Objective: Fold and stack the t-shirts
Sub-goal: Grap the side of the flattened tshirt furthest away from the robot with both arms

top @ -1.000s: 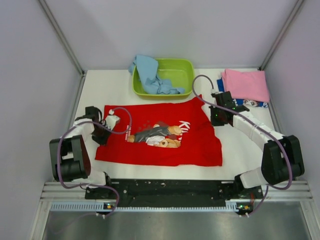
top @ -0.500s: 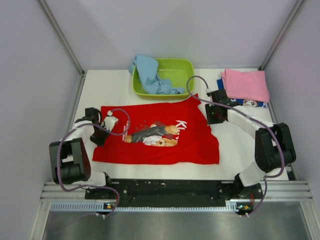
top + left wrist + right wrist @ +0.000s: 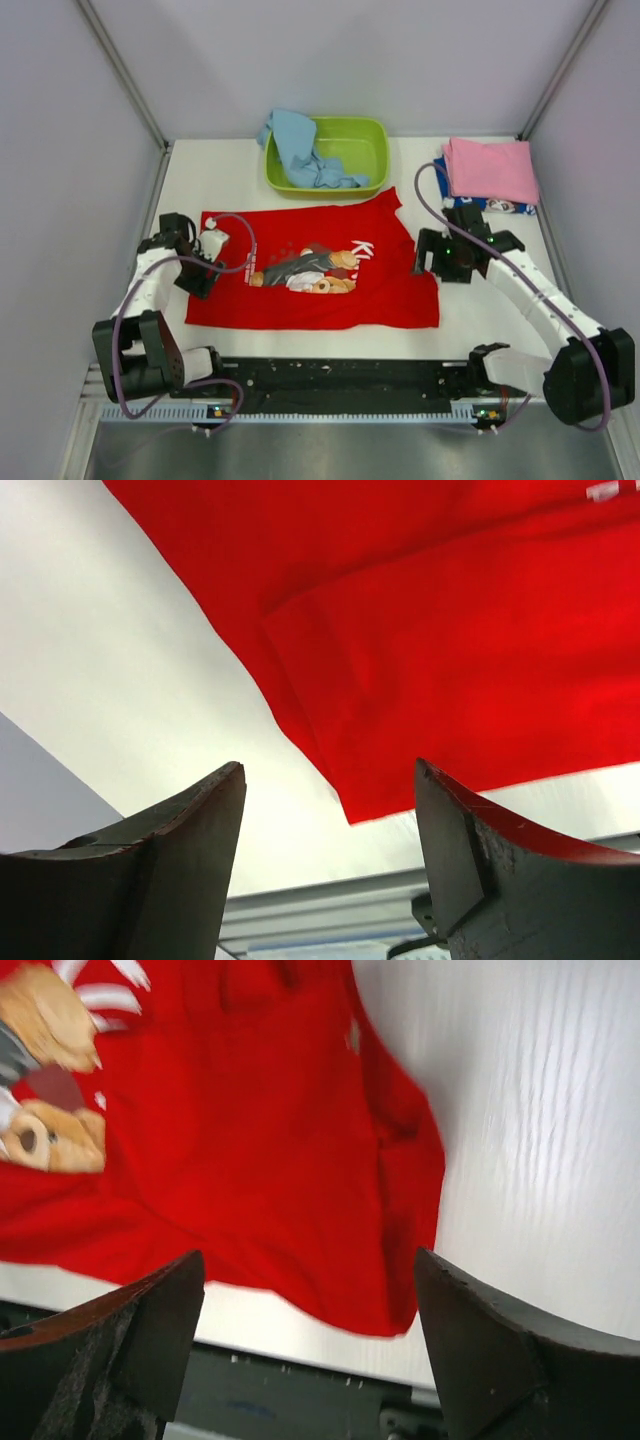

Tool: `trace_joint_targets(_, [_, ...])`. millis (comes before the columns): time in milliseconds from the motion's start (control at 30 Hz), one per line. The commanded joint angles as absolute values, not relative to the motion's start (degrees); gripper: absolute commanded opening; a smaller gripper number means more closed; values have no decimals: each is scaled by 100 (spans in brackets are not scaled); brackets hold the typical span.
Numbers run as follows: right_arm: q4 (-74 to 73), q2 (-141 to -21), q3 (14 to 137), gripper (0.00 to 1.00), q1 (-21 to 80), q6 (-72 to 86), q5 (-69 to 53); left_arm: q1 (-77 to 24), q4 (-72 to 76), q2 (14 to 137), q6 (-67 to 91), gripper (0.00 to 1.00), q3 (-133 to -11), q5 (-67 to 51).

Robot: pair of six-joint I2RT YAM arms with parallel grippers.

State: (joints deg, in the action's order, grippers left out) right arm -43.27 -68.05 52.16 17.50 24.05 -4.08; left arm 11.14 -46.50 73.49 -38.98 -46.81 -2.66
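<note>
Found red tee [image 3: 380, 290] spread flat mid-table, print up, right end slightly rumpled. Found left gripper [image 3: 330, 770] and right gripper [image 3: 310, 1260] wide open, empty, poised over its opposite ends. Advise smoothing first, then pinching near corners together and folding evenly.

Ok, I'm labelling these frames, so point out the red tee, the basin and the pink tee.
red tee [image 3: 330, 300]: top view, plain cloth below the bear print.
basin [image 3: 356, 150]: top view, bare inside of its right half.
pink tee [image 3: 490, 168]: top view, middle of the folded cloth.
</note>
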Motion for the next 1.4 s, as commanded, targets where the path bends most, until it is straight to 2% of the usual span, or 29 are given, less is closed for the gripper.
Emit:
trace_joint_targets(0, [-5089, -6137, 4256, 81, 1767, 3663, -1020, 1160, -5318, 7154, -3832, 73, -4404, -71])
trace_joint_targets(133, [-4792, -5687, 3535, 78, 1793, 4262, -747, 1160, -4748, 7399, -3683, 74, -4105, 229])
trace_joint_targets(333, [-3974, -6283, 2621, 76, 1793, 4851, -1089, 1160, -4105, 8103, -3559, 71, -4087, 185])
trace_joint_targets(367, [-3912, -6362, 2497, 72, 1784, 4921, -1177, 1151, -4052, 8173, -3551, 71, -4052, 150])
trace_joint_targets(433, [-3876, -6451, 2356, 51, 1732, 4975, -1396, 1160, -3973, 8288, -3586, 68, -3903, 27])
trace_joint_targets(467, [-3911, -6477, 2355, 37, 1697, 4966, -1441, 1143, -3973, 8349, -3621, 61, -3833, 26])
trace_joint_targets(533, [-4121, -6495, 2417, 1, 1635, 4948, -1494, 1151, -3938, 8455, -3665, 50, -3701, 53])
trace_joint_targets(567, [-4244, -6513, 2460, 0, 1617, 4948, -1538, 1160, -3868, 8429, -3674, 45, -3683, 88])
trace_joint_targets(600, [-4358, -6582, 2487, 0, 1626, 4957, -1590, 1151, -3815, 8368, -3735, 33, -3674, 123])
trace_joint_targets(633, [-4481, -6653, 2505, 0, 1617, 4966, -1643, 1151, -3893, 8341, -3761, 4, -3717, 132])
trace_joint_targets(667, [-4604, -6749, 2522, 0, 1626, 4983, -1713, 1143, -3989, 8297, -3770, 0, -3796, 175])
trace_joint_targets(867, [-5957, -6303, 2698, 0, 1608, 5413, -1863, 1160, -4771, 7657, -4306, 0, -3744, 974])
trace_joint_targets(1100, [-6935, -4660, 2312, 0, 1459, 6547, -2285, 1160, -5677, 7479, -4403, 0, -3665, 1038])
trace_joint_targets(1133, [-6926, -4632, 2303, 0, 1459, 6583, -2250, 1160, -5739, 7506, -4403, 2, -3674, 941])
trace_joint_targets(1167, [-6908, -4684, 2320, 0, 1459, 6566, -2206, 1160, -5800, 7515, -4386, 10, -3709, 853])
trace_joint_targets(1200, [-6900, -4780, 2338, 13, 1459, 6487, -2171, 1160, -5888, 7515, -4368, 22, -3770, 774])
trace_joint_targets(1233, [-6882, -4860, 2399, 37, 1459, 6391, -2145, 1160, -5993, 7497, -4377, 36, -3849, 678])
trace_joint_targets(1267, [-6891, -4973, 2486, 53, 1459, 6294, -2075, 1160, -6142, 7471, -4403, 48, -3963, 607])
trace_joint_targets(1333, [-6882, -5150, 2854, 71, 1459, 6031, -1804, 1169, -6380, 7409, -4447, 64, -4374, 458])
trace_joint_targets(1367, [-6873, -5272, 3144, 72, 1459, 5716, -1497, 1178, -6468, 7400, -4456, 66, -4638, 396])
